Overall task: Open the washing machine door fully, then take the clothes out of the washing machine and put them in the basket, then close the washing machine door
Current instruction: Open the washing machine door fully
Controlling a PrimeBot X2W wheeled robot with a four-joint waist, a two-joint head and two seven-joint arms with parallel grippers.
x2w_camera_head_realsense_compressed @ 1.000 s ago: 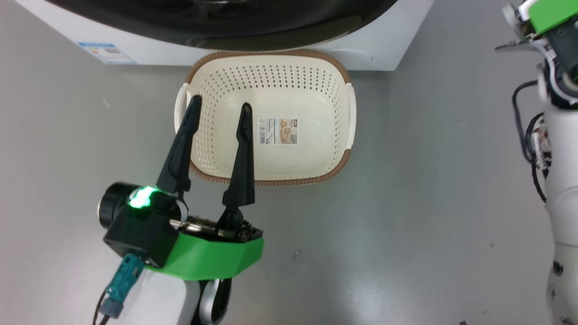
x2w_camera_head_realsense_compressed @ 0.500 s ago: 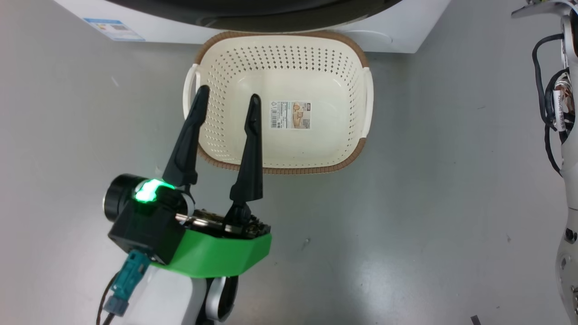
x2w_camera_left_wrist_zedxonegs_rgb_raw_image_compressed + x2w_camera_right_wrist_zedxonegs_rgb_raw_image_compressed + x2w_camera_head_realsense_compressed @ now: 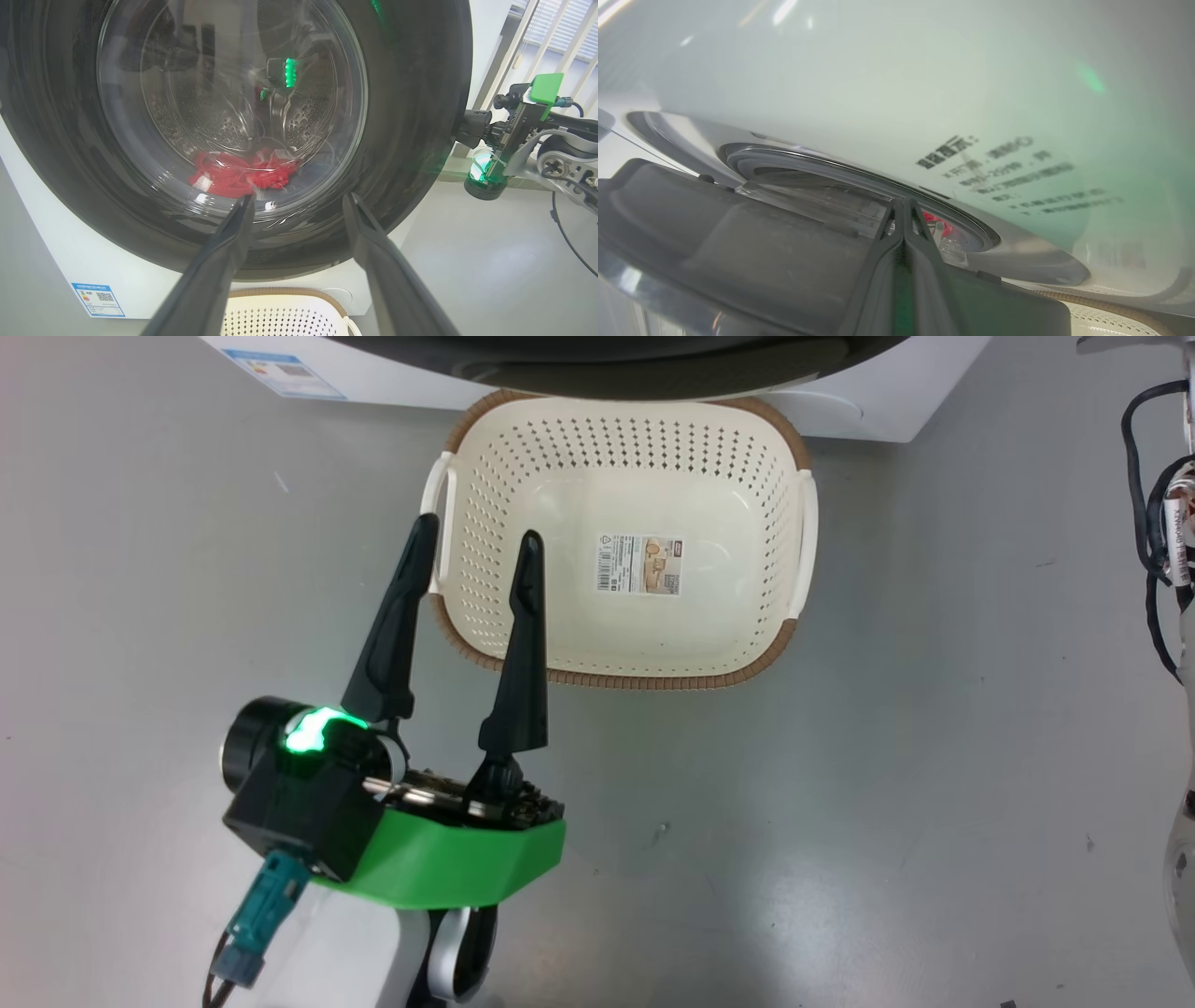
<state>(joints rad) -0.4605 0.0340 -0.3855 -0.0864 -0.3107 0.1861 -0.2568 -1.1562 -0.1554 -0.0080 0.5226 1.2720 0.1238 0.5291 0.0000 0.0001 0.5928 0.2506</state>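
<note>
Step in hand: opening the washing machine door [image 3: 411, 140]; it looks at most cracked ajar, far from fully open. Right gripper [image 3: 903, 207]: fingers pressed flat together, gripping nothing, tips set at the seam between the door's black rim and the white front of the washing machine [image 3: 60, 261]. The left wrist view puts that gripper at the door's right edge. Left gripper [image 3: 478, 532]: fingers spread wide, empty, hanging over the near left corner of the basket [image 3: 635, 679]. The basket sits empty on the floor [image 3: 887, 756], just in front of the machine and below the door. The clothes [image 3: 238, 172] lie in a red heap at the bottom of the drum, seen through the glass. Advice: hook the shut fingers behind the rim and sweep them outward along the door's arc, not straight back, so they do not slip off the glossy edge. Carry the swing to its full stop; a half-open door would likely crowd your reach into the drum. Watch that the door's lower rim clears the basket's far edge.
</note>
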